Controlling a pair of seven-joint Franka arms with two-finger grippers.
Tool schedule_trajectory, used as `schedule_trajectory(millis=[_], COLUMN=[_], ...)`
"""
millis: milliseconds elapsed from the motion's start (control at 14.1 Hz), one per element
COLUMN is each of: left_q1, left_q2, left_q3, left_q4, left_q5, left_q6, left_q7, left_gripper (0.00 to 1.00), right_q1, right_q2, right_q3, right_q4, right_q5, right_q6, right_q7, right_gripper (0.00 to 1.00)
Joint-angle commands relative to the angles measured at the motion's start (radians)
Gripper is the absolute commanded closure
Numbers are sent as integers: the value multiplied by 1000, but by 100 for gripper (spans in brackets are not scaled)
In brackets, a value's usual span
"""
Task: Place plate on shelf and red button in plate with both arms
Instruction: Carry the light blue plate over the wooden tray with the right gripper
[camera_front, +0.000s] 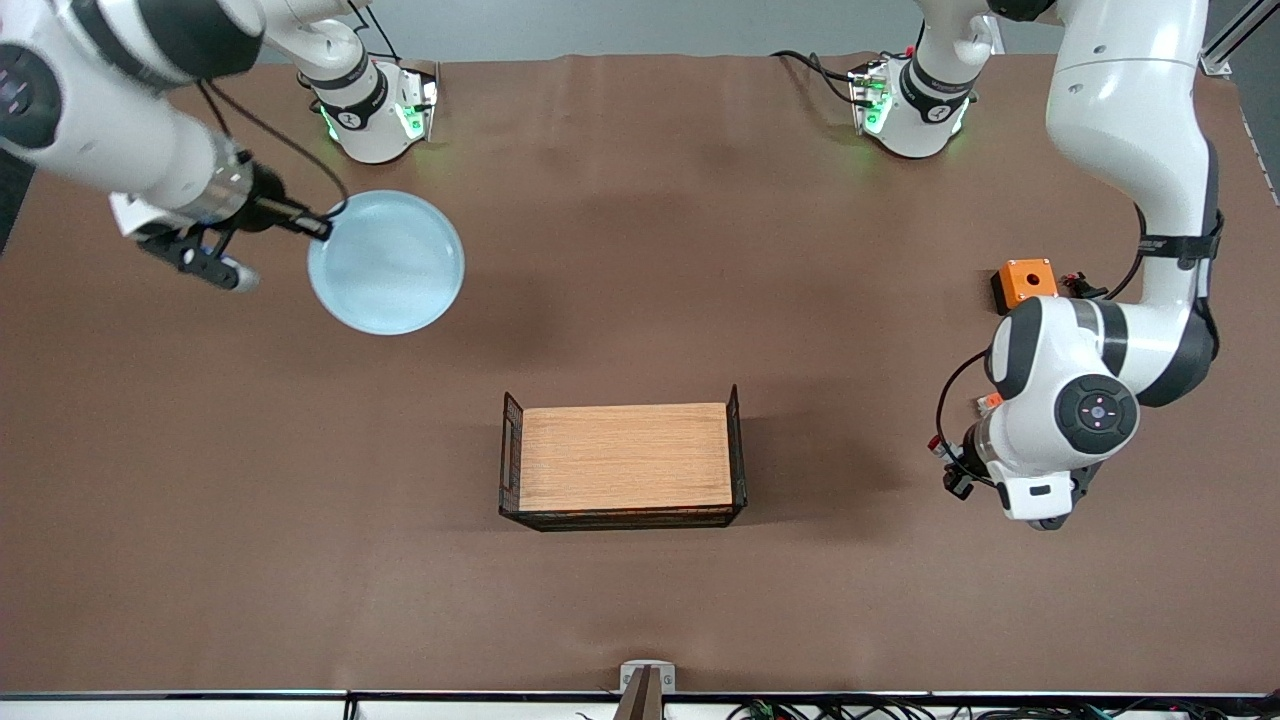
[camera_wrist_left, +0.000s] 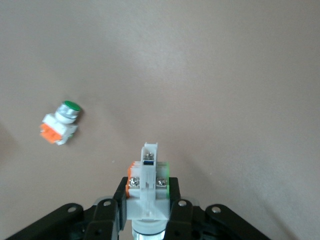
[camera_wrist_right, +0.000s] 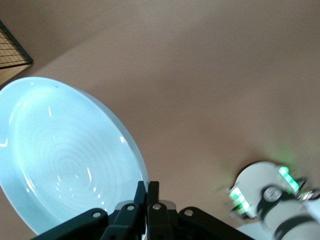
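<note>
The pale light-blue plate (camera_front: 388, 262) hangs over the table toward the right arm's end. My right gripper (camera_front: 320, 228) is shut on its rim. The right wrist view shows the plate (camera_wrist_right: 60, 160) tilted, with the right gripper (camera_wrist_right: 148, 187) pinching its edge. My left gripper (camera_front: 948, 462) is low over the table at the left arm's end, mostly hidden under its wrist. It is shut on the red button (camera_wrist_left: 148, 175). The button's whitish body, with orange and green sides, sticks out between the left gripper's (camera_wrist_left: 148, 189) fingers. Its red cap is hidden in that view.
A black wire basket (camera_front: 740, 450) with a wooden board in it stands mid-table. An orange box with a hole (camera_front: 1024, 282) sits near the left arm. A small white part with orange base and green cap (camera_wrist_left: 60, 124) lies on the table by the left gripper.
</note>
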Motion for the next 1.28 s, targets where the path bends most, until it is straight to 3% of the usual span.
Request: schedule_trajectory(millis=[0, 213, 638, 921, 1205], left_q1=[1, -4, -2, -2, -12], left_q2=[-44, -85, -154, -186, -222], left_q3=[-1, -10, -43, -44, -67], left_q4=[45, 71, 82, 97, 99], left_q5=[22, 20, -9, -63, -110], left_q6=[-123, -213, -270, -298, -348], left_q7=[-11, -11, -11, -17, -26], left_gripper=[89, 89, 89, 89, 89], right_q1=[159, 276, 380, 442, 451], right_q2=[26, 69, 207, 380, 491], right_q3=[-15, -16, -17, -18, -18], right_q4=[92, 108, 123, 265, 352], right_q5=[17, 72, 71, 61, 57], right_q6=[-2, 211, 489, 541, 606], right_q7=[329, 714, 1100, 1289, 1361], right_gripper=[100, 100, 100, 100, 100])
